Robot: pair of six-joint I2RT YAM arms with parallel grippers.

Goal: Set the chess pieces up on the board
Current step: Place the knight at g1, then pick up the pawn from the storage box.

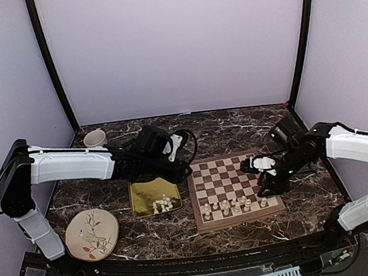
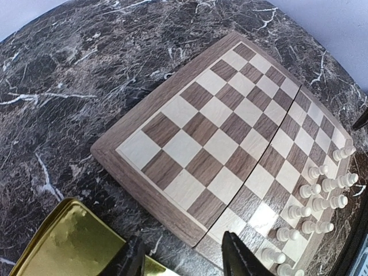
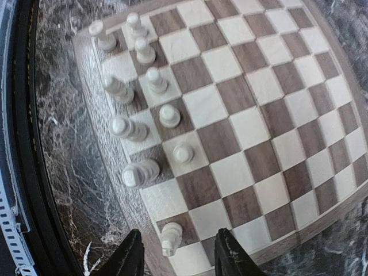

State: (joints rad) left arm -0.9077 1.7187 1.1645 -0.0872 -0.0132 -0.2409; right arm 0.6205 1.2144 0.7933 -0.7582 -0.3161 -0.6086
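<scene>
The wooden checkered board [image 1: 231, 176] lies right of centre. Several cream-white chess pieces [image 1: 227, 206] stand in its two near rows, and more lie in the gold tray [image 1: 141, 196]. My right gripper [image 3: 179, 259] hovers open over the board's near right corner. One white piece [image 3: 171, 237] stands on a dark square between its fingers [image 3: 130, 256], touching neither. From above, the right gripper [image 1: 266, 185] is over that same corner. My left gripper [image 2: 184, 260] is open and empty, above the gap between the tray [image 2: 63, 241] and the board [image 2: 190, 144].
A round cream plate [image 1: 92, 234] with a bird drawing lies at the near left. A small cup [image 1: 94, 139] stands at the back left. Dark marble tabletop [image 1: 236, 129] surrounds the board, with purple walls on three sides.
</scene>
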